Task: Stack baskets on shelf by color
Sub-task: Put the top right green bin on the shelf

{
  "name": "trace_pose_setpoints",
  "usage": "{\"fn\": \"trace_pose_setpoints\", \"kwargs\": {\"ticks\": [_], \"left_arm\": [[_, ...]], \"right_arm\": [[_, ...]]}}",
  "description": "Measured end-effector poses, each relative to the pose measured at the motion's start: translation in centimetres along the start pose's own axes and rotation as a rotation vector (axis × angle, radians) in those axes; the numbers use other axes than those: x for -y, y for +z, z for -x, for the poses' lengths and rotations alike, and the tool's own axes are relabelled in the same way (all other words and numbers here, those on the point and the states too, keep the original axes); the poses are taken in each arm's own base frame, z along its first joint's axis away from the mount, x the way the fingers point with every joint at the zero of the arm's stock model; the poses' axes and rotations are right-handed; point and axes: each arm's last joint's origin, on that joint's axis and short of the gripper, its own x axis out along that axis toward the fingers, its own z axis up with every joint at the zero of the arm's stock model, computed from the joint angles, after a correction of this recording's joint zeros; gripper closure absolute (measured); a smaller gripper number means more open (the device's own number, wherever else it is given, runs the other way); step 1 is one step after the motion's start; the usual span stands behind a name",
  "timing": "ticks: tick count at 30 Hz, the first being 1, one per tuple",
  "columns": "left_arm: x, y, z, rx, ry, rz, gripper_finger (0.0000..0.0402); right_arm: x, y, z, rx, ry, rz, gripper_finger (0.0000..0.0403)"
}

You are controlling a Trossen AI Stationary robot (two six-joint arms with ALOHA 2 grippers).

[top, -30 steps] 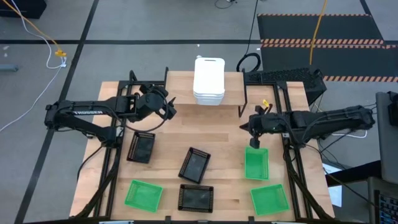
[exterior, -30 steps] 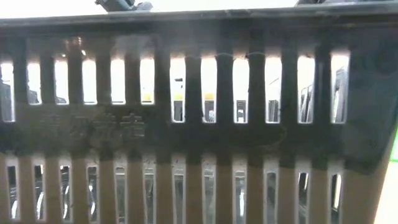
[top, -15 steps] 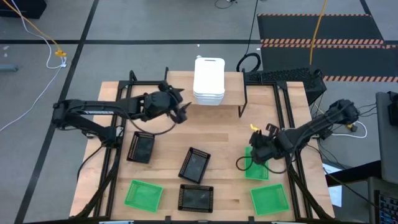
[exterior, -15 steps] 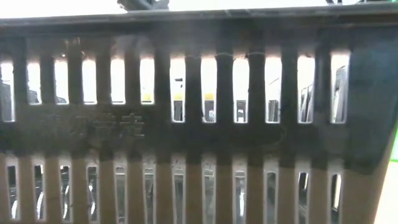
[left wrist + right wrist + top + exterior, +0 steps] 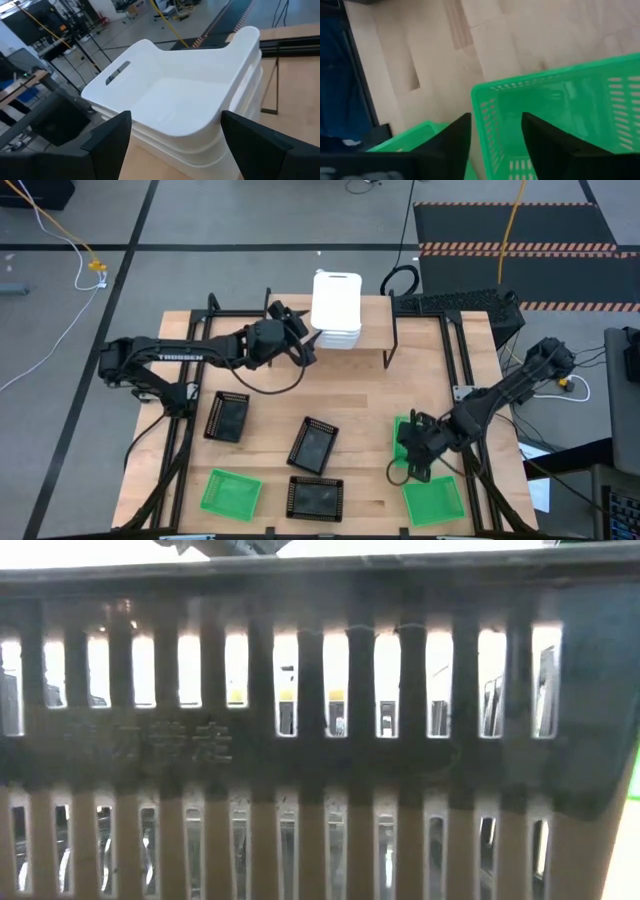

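A stack of white baskets (image 5: pixel 335 310) stands on the shelf (image 5: pixel 375 320) at the table's far middle. My left gripper (image 5: pixel 306 346) is open just left of it, its fingers either side of the stack's near end (image 5: pixel 176 117) without touching. On the table lie three black baskets (image 5: pixel 227 417) (image 5: pixel 313 444) (image 5: pixel 315 497) and three green ones (image 5: pixel 232 492) (image 5: pixel 433 500) (image 5: pixel 403 432). My right gripper (image 5: pixel 415 458) is open and points down over the last green basket. Its fingers straddle a rim corner (image 5: pixel 485 92), and no touch shows.
A black basket's slotted wall (image 5: pixel 320 740) fills the low view. Another green basket (image 5: pixel 405 142) lies close beside the one under my right gripper. Black frame rails (image 5: pixel 185 430) run along both table sides. Bare wood (image 5: pixel 350 395) lies mid-table.
My left gripper has moved toward the table's right and far edge, up to the white stack. My right gripper has swung toward the near edge and tipped down, ending over the green basket at the right.
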Motion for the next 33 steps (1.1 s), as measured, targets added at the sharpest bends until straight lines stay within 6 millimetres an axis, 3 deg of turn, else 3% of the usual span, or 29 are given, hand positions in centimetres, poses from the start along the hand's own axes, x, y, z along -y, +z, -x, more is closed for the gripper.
{"fn": "trace_pose_setpoints", "kwargs": {"ticks": [5, 16, 23, 27, 33], "left_arm": [[-0.4, 0.0, -0.1, -0.004, 0.014, 0.003, 0.0092], [-0.5, -0.1, -0.1, -0.018, 0.045, -0.007, 0.0092], [-0.5, -0.5, -0.1, -0.055, 0.072, -0.020, 0.0092], [-0.6, -0.8, 0.0, -0.106, 0.135, -0.041, 0.0092], [-1.4, -1.4, 0.7, -0.220, 0.324, -0.100, 0.0092]], "right_arm": [[-1.4, -1.2, -1.5, 0.016, -0.061, 0.059, 0.0213], [-2.5, -2.0, -4.3, -0.034, -0.111, 0.094, 0.0246], [-2.3, -2.0, -5.4, -0.089, -0.144, 0.156, 0.0306], [-2.0, -1.5, -5.4, -0.103, -0.140, 0.206, 0.0381], [-0.9, 0.2, -3.0, -0.061, -0.051, 0.242, 0.0388]]}}
